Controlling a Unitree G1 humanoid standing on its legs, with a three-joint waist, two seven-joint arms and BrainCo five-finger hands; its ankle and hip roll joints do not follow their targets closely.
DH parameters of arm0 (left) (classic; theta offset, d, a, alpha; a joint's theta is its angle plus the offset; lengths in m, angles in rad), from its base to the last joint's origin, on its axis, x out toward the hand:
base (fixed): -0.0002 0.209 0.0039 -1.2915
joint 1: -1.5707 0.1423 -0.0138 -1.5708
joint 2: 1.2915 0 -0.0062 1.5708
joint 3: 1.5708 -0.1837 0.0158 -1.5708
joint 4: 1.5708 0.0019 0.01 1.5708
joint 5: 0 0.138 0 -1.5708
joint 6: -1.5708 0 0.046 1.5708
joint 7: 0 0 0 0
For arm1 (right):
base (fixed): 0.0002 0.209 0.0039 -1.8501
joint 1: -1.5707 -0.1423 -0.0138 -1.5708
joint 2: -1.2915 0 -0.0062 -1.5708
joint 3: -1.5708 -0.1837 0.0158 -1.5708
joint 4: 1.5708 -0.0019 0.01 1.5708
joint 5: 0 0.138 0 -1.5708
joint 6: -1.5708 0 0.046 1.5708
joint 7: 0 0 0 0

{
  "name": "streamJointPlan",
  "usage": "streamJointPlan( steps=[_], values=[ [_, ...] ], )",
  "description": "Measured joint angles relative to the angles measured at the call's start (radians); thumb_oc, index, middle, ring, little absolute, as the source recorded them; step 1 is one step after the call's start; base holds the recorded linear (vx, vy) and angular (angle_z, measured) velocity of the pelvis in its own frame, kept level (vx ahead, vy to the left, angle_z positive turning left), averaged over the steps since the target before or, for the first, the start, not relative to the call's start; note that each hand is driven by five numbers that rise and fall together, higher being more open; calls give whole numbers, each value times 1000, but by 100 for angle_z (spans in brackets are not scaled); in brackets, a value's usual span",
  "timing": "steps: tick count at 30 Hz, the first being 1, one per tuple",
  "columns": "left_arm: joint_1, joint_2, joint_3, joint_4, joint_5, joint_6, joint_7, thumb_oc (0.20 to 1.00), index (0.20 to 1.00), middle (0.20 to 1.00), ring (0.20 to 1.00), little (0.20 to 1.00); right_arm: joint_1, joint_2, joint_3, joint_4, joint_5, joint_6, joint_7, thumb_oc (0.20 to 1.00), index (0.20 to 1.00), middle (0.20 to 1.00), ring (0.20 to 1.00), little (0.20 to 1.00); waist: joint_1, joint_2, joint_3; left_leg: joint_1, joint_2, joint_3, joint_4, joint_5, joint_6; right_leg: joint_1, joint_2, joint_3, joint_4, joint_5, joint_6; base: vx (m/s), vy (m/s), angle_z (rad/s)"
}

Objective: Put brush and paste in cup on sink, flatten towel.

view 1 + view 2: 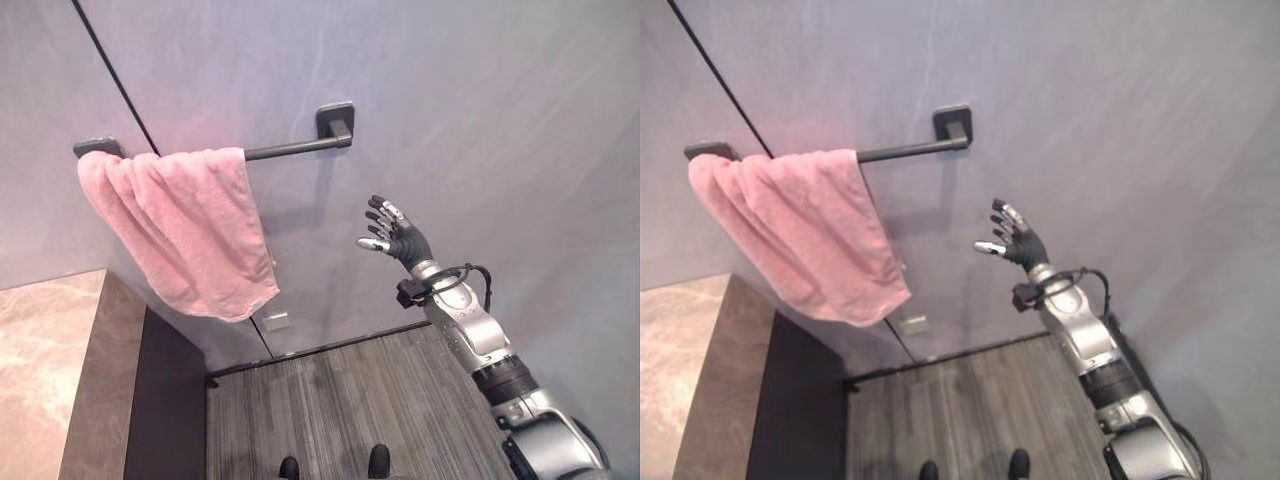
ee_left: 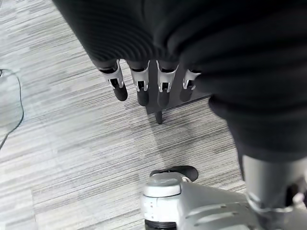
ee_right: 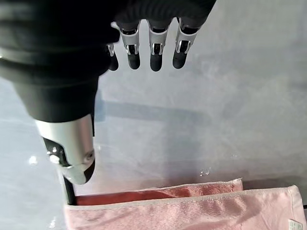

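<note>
We see the pink towel (image 1: 185, 230) bunched and creased, draped over the left part of the dark wall bar (image 1: 295, 148). Our right hand (image 1: 392, 235) hovers beside it, fingers relaxed, holding nothing. Our left hand (image 2: 144, 86) hangs over the floor (image 2: 62, 143), fingers straight.

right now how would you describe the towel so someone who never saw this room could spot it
Start at the grey wall and find the dark bar mounted across it. The pink towel hangs bunched over that bar's left end, to the right of the stone counter. It is the one soft, pink thing among grey and dark surfaces.
</note>
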Motion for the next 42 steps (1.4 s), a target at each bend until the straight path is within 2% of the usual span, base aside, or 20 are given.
streamJointPlan(
  steps=[5,12,15,18,21,28,32,33,36,42],
  values=[
    [-5,0,-16,-2,-20,0,11,1000,1000,1000,1000,1000,-138,-5,21,61,31,0,-7,1000,1000,1000,1000,1000,24,0,49,-19,3,-5,1,4,-5,-16,3,-5,0,1,-2,11,2,4],
    [-10,2,-37,-6,-47,-1,21,1000,1000,1000,1000,1000,-169,9,58,69,33,0,-5,1000,1000,1000,1000,1000,28,-6,65,-17,2,-5,0,3,-6,-14,3,-7,0,0,-1,21,3,1],
    [-12,2,-37,-11,-47,-1,22,1000,1000,1000,1000,1000,-169,53,75,68,39,0,0,1000,1000,1000,1000,1000,25,-6,66,-14,4,-4,0,3,-6,-12,4,-7,0,0,-1,13,2,-1],
    [-11,2,-37,-44,-47,0,30,1000,1000,1000,1000,1000,-145,107,145,36,42,0,20,1000,1000,1000,1000,1000,25,-5,66,3,3,-5,0,3,-6,7,3,-7,0,-7,1,41,8,2],
    [-21,2,-38,-47,-46,0,32,1000,1000,1000,1000,1000,-133,122,177,-4,58,0,44,1000,1000,1000,1000,1000,26,-5,66,3,3,-5,0,3,-6,6,3,-6,0,-5,0,0,0,0],
    [-22,1,-40,-46,-47,-4,32,1000,1000,1000,1000,1000,-143,106,175,43,58,0,40,1000,1000,1000,1000,1000,43,-4,66,2,3,-6,0,4,-6,6,3,-8,0,-2,-5,0,0,0],
    [-19,2,-59,-45,-55,-18,32,1000,1000,1000,1000,1000,-207,92,160,154,58,-2,31,1000,1000,1000,1000,1000,59,0,68,-9,3,-29,4,6,-9,8,2,-32,0,-2,-4,-33,10,13],
    [-19,3,-72,-46,-56,-22,32,1000,1000,1000,1000,1000,-282,62,146,239,58,-2,16,1000,1000,1000,1000,1000,85,4,71,-29,3,-34,15,6,-9,1,1,-36,0,-2,-4,-41,12,23],
    [-6,7,-90,-43,-68,-22,31,1000,1000,1000,1000,1000,-364,26,94,332,58,-3,-15,1000,1000,1000,1000,1000,101,11,75,-44,1,-65,17,10,-15,-1,0,-62,0,-9,0,-17,9,27],
    [1,7,-114,-39,-87,-22,29,1000,1000,1000,1000,1000,-380,27,87,338,58,-3,-28,1000,1000,1000,1000,1000,118,17,78,-70,0,-81,18,14,-16,-19,-1,-82,1,-8,-3,-10,16,7]
  ],
)
